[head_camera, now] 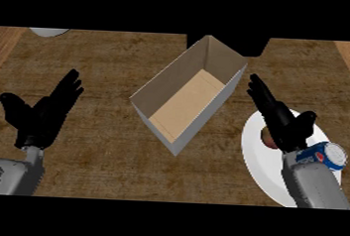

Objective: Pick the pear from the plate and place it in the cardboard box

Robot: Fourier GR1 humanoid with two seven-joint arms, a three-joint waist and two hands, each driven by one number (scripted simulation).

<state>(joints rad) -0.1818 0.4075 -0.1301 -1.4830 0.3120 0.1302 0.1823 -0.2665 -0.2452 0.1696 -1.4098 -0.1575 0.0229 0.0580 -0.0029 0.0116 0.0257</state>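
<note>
Pear [266, 137] lies on the white plate [258, 158], right of the cardboard box [188, 98], half hidden under my right hand [286, 126], fingers straight. My left hand [42, 115] rests left of the box, relaxed.

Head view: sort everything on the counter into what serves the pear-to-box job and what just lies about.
For the job: pear, mostly hidden by the right hand; white plate; cardboard box.

Lying about: blue can on the plate; white object at the top edge; resting left hand.

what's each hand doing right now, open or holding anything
Left hand: open, fingers straight, holding nothing, at the view's left.
Right hand: open, fingers straight, over the plate above the pear, not gripping it.
</note>
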